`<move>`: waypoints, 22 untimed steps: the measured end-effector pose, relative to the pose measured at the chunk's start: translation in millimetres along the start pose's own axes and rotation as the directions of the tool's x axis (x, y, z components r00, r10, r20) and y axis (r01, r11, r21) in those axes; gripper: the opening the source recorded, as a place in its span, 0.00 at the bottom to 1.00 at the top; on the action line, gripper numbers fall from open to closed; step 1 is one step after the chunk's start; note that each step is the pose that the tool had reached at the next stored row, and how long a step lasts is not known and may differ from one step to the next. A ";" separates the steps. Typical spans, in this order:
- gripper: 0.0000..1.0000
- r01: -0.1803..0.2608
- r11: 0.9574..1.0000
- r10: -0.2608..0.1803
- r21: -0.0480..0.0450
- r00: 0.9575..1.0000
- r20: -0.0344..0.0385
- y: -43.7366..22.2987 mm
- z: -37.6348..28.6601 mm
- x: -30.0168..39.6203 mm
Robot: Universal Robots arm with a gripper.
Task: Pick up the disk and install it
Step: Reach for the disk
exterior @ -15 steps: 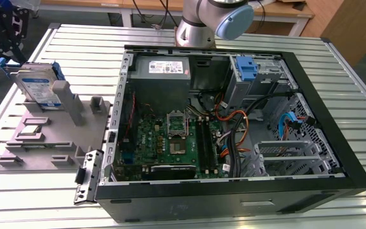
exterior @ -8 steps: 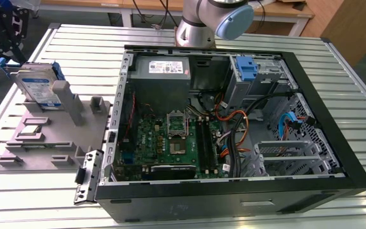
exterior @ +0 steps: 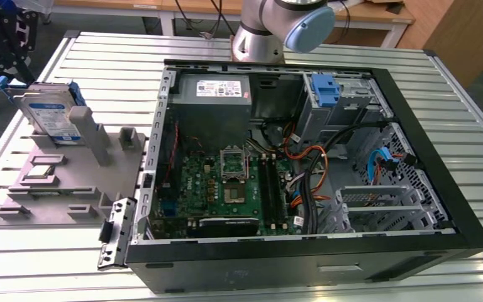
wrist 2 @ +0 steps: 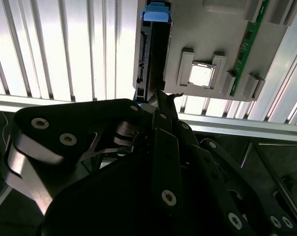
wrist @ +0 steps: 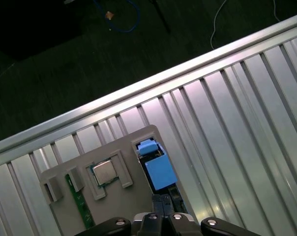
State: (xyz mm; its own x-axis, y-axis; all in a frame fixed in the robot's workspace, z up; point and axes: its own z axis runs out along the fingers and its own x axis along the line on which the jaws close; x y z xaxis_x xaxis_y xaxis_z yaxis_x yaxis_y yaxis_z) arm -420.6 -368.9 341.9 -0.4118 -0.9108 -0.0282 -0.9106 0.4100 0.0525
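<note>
The disk stands on edge in a slot of the grey fixture, on the exterior view's left. It is silver-grey, with a blue-and-white label and blue side rails. In both wrist views it appears edge-on from above, as the disk with a blue rail end and the disk with its blue top. My gripper hangs over the disk's near end and holds nothing that I can see. The gripper tip sits just off the blue rail.
The open computer case lies on the slatted metal table, with motherboard, power supply and a drive bay holding a blue bracket. The fixture also carries a processor chip and a memory stick. The table edge runs close by.
</note>
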 end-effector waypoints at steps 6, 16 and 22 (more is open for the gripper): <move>0.10 0.087 0.996 -0.087 -0.003 0.996 -0.004 0.0 0.3 0.0; 0.10 0.114 0.993 -0.114 -0.004 0.993 -0.005 0.0 0.4 0.0; 0.10 0.111 0.994 -0.111 -0.003 0.994 -0.005 0.0 0.4 0.0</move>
State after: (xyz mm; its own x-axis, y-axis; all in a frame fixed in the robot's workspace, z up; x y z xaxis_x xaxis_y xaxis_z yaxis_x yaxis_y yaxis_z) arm -420.5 -368.9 341.6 -0.3081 -0.9509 -0.0285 -0.9505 0.3063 0.0525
